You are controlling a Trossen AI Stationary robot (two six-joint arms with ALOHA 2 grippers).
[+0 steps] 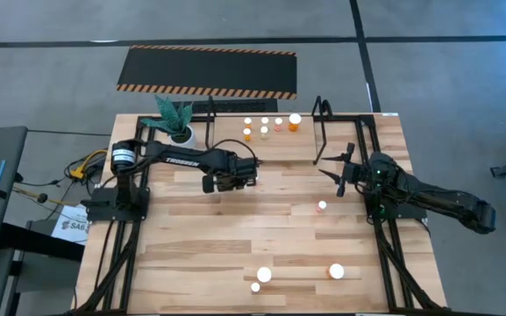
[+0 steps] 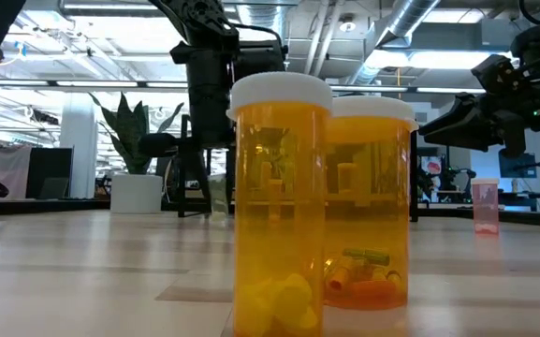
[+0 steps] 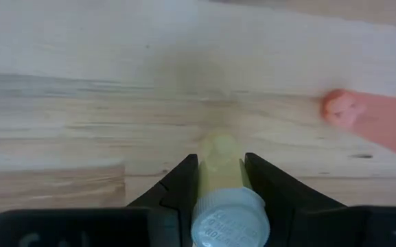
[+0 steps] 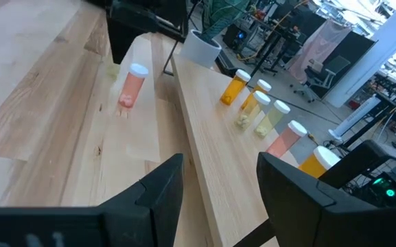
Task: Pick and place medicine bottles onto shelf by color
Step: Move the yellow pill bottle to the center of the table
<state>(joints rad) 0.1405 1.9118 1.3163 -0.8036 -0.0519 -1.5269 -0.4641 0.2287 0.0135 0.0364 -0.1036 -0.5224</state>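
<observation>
Foreground bottles (image 2: 281,201): two orange ones, low view's centre.
Left tool (image 1: 232,180): frame centre-left, clamped on pale yellow bottle (image 3: 219,165).
Shelf (image 1: 319,123): upper centre, six bottles.
Right tool (image 1: 344,170): centre-right, fingers apart, empty.

A light wooden table (image 1: 191,237) carries everything. Along its far edge stands the shelf (image 1: 323,132), a thin black frame, with a row of small white-capped bottles (image 1: 270,127) on the wood between its ends. A white plant pot (image 1: 181,134) sits at the far left of that edge. A pinkish bottle (image 1: 322,207) stands alone right of centre. Near the front edge stand three more bottles (image 1: 264,275), two of them orange-bodied in the low view.
</observation>
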